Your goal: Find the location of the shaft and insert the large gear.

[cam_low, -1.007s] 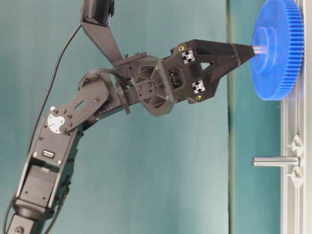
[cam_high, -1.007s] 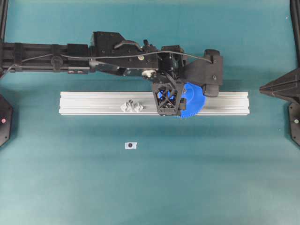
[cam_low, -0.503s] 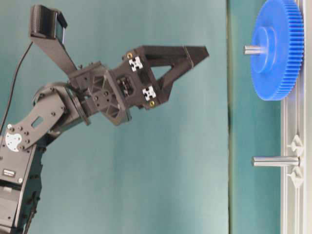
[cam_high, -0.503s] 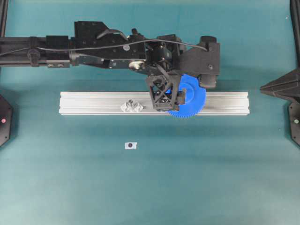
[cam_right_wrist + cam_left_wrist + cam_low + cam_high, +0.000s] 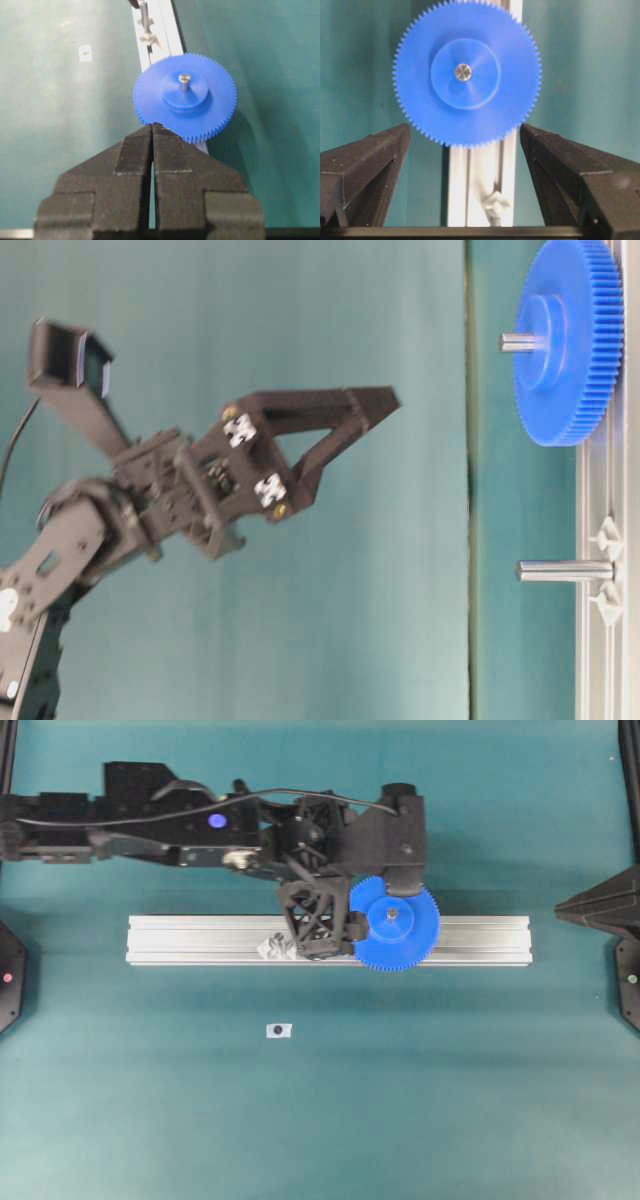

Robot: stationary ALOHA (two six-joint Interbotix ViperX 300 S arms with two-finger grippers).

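gear: large gear (image 5: 397, 924) sits on rail (image 5: 200, 940), seated over a metal shaft (image 5: 520, 341) poking through its hub | left gripper (image 5: 465, 165): jaws spread, holding nothing, clear of the teeth | right gripper (image 5: 152, 131): pinched together, empty | advice: back straight off | room: open mat all round; 2nd peg (image 5: 565, 570) nearby

Aluminium rail (image 5: 480, 940): right end bare, open to approach. Middle taken by large gear (image 5: 398, 925) on its shaft (image 5: 520, 341); second upright pin (image 5: 562, 570) just beside, left gripper (image 5: 375, 400) hanging above
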